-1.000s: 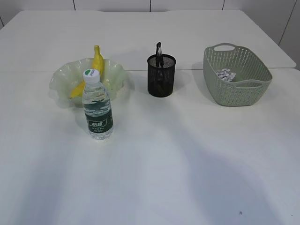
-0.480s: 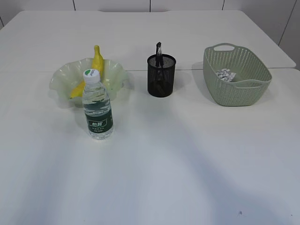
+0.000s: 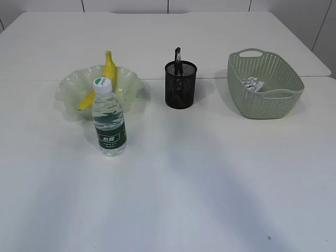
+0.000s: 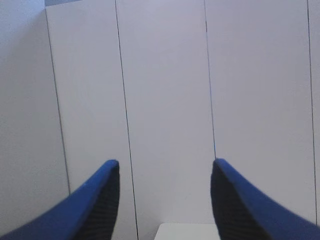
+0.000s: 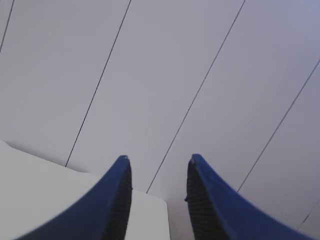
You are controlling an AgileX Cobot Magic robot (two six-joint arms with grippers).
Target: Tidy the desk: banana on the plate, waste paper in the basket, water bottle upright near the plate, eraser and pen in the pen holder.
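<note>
On white table [image 3: 199, 189], panelled wall [image 4: 165, 90] behind

A plain lab or test room set up as a mock office desk. A bare white table [image 3: 173, 173], with a second one butted against its far edge, stands before white panelled walls [image 4: 165, 100] with thin dark seams. Near the far edge sit staged props: a wavy green plate [image 3: 68, 92] toward the left corner, a black mesh pen holder [image 3: 181, 86] mid-table, a green plastic basket [image 3: 265, 92] toward the right edge.
</note>
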